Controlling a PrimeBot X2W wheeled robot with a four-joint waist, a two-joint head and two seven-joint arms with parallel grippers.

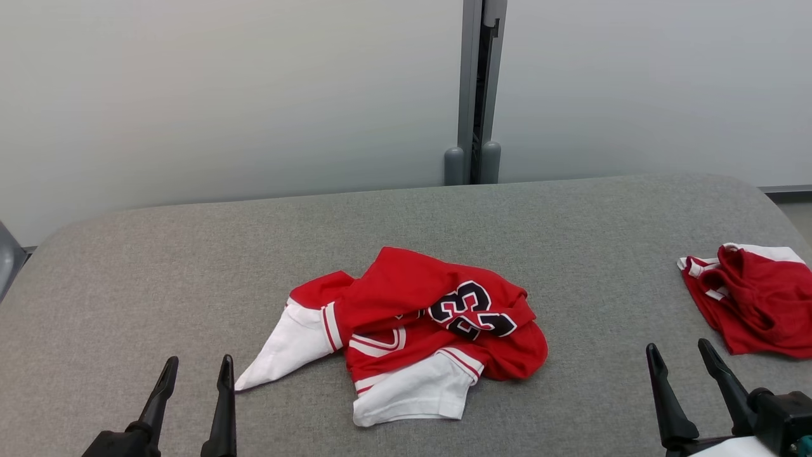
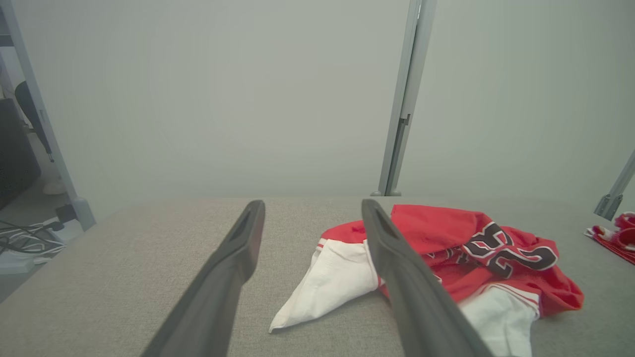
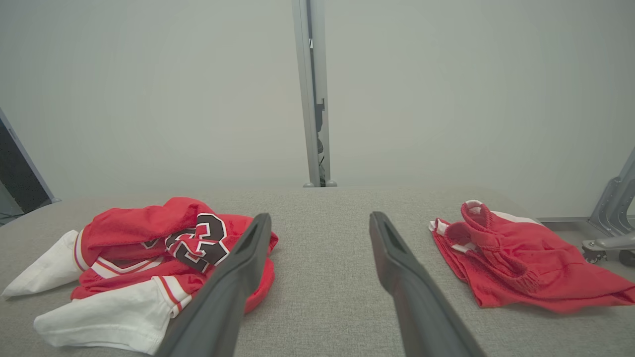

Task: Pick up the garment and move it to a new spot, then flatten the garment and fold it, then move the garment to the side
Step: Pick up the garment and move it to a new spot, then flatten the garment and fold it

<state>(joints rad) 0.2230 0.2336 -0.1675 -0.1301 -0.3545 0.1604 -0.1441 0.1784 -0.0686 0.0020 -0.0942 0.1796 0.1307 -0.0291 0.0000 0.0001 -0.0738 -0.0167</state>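
Both pincers spread and empty: left pincer [image 1: 198, 362] and right pincer [image 1: 679, 346] sit low over the table [image 1: 190, 254]. The jersey [image 1: 412, 330] lies crumpled between them and ahead of both, with a white sleeve tip just ahead-right of the left pincer. Likely light, limp, slightly slick; it should sag and unfurl when lifted. Best hold looks like a raised red fold or a hemmed sleeve edge. Red shorts [image 1: 755, 304] lie just beyond the right pincer, well apart from the jersey.

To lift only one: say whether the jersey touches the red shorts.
Apart. Head view shows bare grey surface between the jersey and the red shorts.
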